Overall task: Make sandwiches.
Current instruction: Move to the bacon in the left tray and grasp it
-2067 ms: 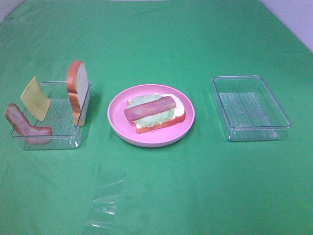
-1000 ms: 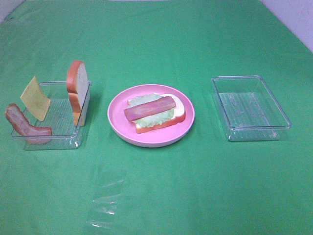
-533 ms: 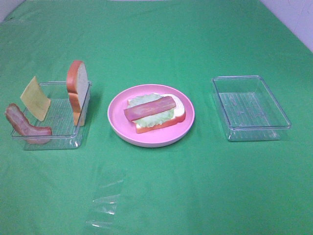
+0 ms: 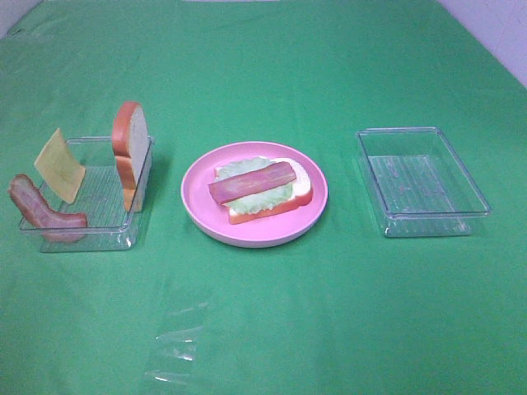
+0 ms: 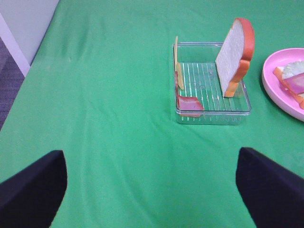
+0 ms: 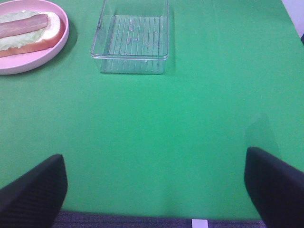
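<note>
Now half-built sandwich (image 4: pixel 262 191) on pink plate (image 4: pixel 247 234), centre of worktop (image 4: pixel 346 313). Likely next: cheese square (image 4: pixel 59 165), tilted in left tray (image 4: pixel 99 234), well ahead of left fingers (image 5: pixel 33 190), thin edge toward them; left arm nearer. Both left fingers and right fingers (image 6: pixel 273 185) spread wide, empty.

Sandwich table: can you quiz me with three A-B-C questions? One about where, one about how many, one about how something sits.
1. Where is the cheese square? A on the green cloth; B in the left tray; C in the right tray.
2. How many bacon strips are there? A one; B two; C four.
3. The bread slice in the left tray is: A lying flat; B standing on edge; C cut in half.
Answers: 1 B, it leans inside that tray. 2 B, one on the pink plate, one in the tray. 3 B, its crust points up.
</note>
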Controlling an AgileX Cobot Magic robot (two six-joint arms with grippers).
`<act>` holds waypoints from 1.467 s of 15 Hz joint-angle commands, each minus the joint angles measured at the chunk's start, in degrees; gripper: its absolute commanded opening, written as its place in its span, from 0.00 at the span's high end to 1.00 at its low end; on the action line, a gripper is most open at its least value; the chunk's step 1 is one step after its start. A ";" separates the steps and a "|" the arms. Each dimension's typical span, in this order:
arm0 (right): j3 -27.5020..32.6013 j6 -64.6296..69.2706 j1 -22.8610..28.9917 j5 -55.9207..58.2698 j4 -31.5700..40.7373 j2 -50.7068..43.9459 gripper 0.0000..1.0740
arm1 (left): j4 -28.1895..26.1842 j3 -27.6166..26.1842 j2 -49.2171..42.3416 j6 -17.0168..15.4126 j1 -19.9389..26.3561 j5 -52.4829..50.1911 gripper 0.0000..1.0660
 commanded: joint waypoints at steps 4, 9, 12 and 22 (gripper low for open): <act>0.11 -0.46 -0.34 -0.40 0.00 0.17 0.09 | 0.11 -14.09 33.35 -0.46 0.17 -2.12 0.17; 0.11 -0.46 -0.34 -0.40 0.00 0.17 0.09 | -1.26 -25.44 57.41 1.49 0.17 0.23 0.17; 0.11 -0.46 -0.34 -0.40 0.00 0.17 0.09 | -4.24 -31.00 70.42 1.49 0.17 1.89 0.17; 0.11 -0.46 -0.34 -0.40 0.00 0.17 0.09 | -10.77 -40.51 92.42 5.73 -0.06 -1.43 0.17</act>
